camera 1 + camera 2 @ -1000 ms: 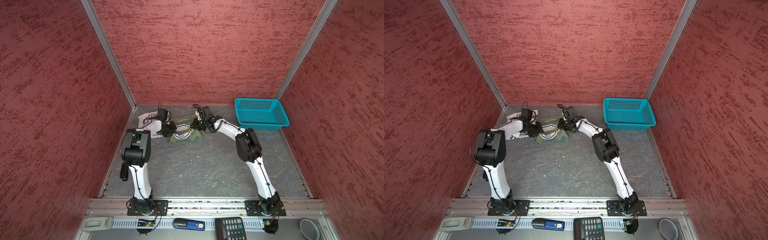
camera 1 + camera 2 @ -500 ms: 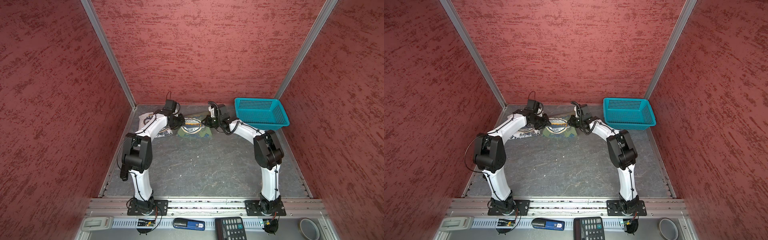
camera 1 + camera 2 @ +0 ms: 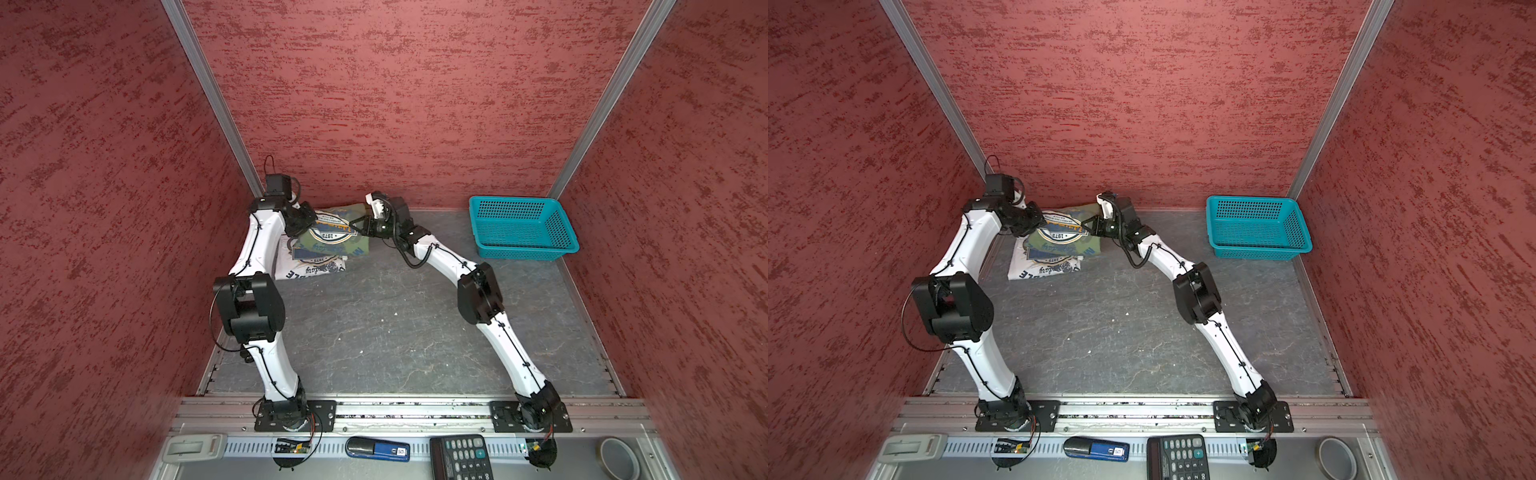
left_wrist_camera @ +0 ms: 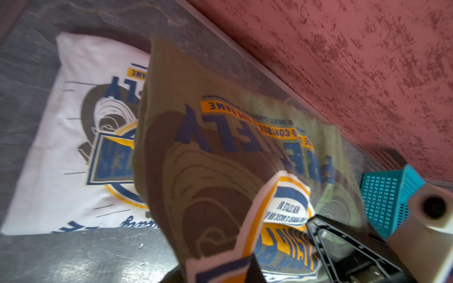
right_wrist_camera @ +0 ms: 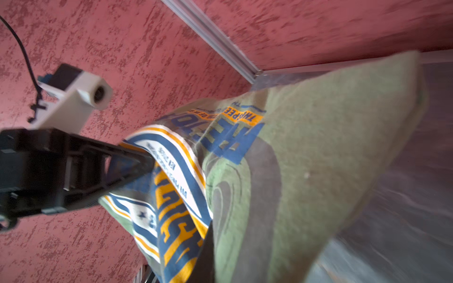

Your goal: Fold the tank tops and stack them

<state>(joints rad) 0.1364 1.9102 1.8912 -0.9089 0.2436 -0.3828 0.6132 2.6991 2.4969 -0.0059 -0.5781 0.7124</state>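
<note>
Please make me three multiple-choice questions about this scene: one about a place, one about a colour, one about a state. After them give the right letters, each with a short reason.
1. Where on the table does the teal basket stand?
A. far right corner
B. near left corner
C. centre

2. What colour is the lifted tank top held between the left end effector and the right end effector?
A. white
B. olive green
C. red

3. How is the white tank top?
A. lying on the table, partly under the lifted tank top
B. inside the basket
C. hanging from the right end effector

Answers:
1 A: it stands by the back wall, on the right in both top views.
2 B: both wrist views show olive green cloth pinched in shut jaws.
3 A: it lies on the table while green cloth hangs over its far part.
</note>
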